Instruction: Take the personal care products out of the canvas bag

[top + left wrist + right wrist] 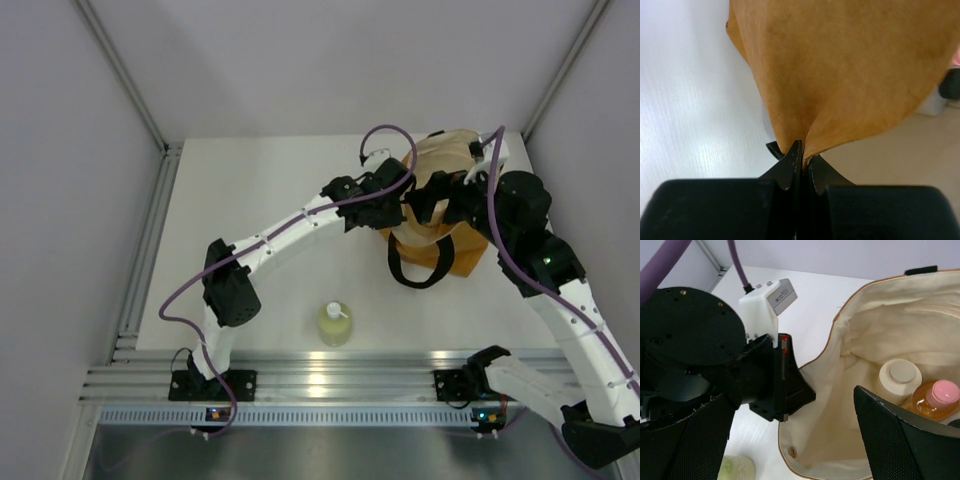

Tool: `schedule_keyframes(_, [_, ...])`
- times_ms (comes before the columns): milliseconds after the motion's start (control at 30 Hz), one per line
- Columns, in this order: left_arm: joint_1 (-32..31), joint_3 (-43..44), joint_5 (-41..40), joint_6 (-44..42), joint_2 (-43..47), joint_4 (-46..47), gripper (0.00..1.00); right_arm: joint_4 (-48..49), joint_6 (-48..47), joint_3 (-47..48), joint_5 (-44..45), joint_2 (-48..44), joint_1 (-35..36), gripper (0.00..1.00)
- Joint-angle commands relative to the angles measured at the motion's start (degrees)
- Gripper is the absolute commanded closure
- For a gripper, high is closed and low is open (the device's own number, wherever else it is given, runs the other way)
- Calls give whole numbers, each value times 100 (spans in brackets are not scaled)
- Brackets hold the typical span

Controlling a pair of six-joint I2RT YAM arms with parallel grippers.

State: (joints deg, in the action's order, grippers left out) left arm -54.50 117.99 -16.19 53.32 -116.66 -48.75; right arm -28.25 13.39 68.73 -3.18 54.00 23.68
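Observation:
The mustard-tan canvas bag (440,240) stands at the back right with its mouth open. My left gripper (802,156) is shut on the bag's rim (850,75); it also shows in the top view (397,207). My right gripper (795,440) is open and empty above the bag's mouth (442,195). Inside, against the cream lining (880,325), stand the cream round jar (900,377) and the orange bottle with pink cap (936,397). The yellow-green pump bottle (335,323) stands on the table near the front, and shows in the right wrist view (737,469). The black-capped bottle is hidden.
The bag's black strap handle (420,265) hangs over its front onto the table. An aluminium rail (320,380) runs along the near edge and another (148,240) along the left side. White walls enclose the back and sides.

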Motion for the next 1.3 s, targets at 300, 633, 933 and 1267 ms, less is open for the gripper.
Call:
schedule_keyframes(300, [36,725,28,-41,21,410,100,-261,-311,114,-1298,-267,-223,1])
schedule_keyframes(633, [159,769,54,-85,-67,419,100,-172,-20,721,-2741,-135,-593,1])
schedule_keyframes(933, [177,743,-43,82,91,410,100,-462,-179,-306,378,-477,-760,12])
schedule_keyframes(1267, [142,576,168,407,82,463,100,-453,32,-1203,1144,-39,-777,26])
